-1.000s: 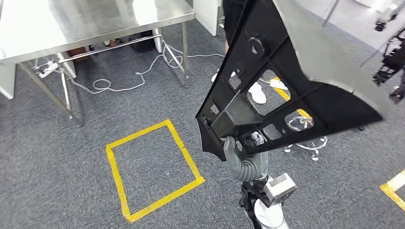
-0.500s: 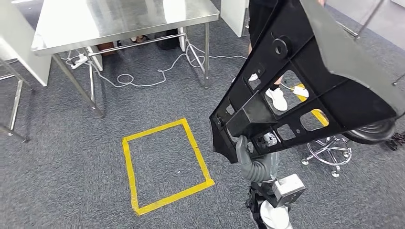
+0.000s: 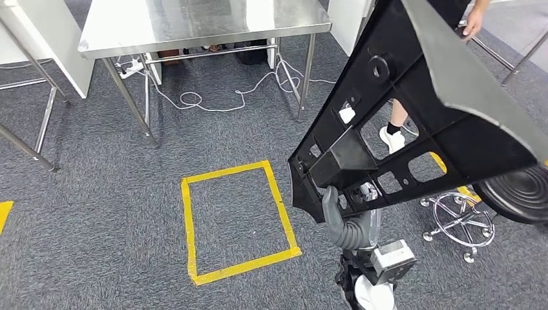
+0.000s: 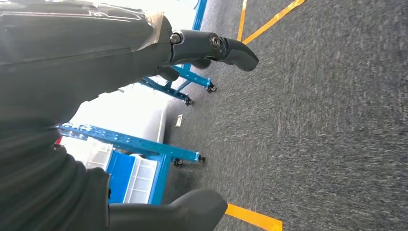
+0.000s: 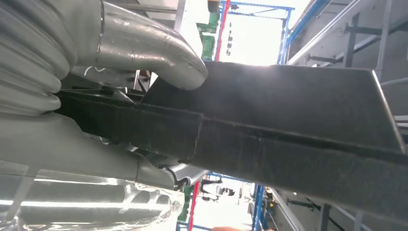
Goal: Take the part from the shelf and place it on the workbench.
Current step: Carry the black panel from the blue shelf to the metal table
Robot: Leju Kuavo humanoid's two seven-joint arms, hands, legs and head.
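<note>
Blue wheeled racks stand on the grey carpet in the left wrist view, and a pale bin sits in the nearer one; what it holds, I cannot tell. Up front in the head view, the big black part is off the shelf and in the air, held over the carpet to the right of the yellow taped rectangle and well short of the steel workbench. Its long axis slants from the narrow end low by the robot's wrist up and away to the broad flared end at the upper right, ribbed cut-out face turned toward the camera. The right hand grips that narrow lower end, thumb pressed on one face and fingers wrapped under the edge. The left hand hangs over the floor, holding nothing, fingers apart and loosely curved. A person's shoe shows through a cut-out, and a black stool stands at the right.
</note>
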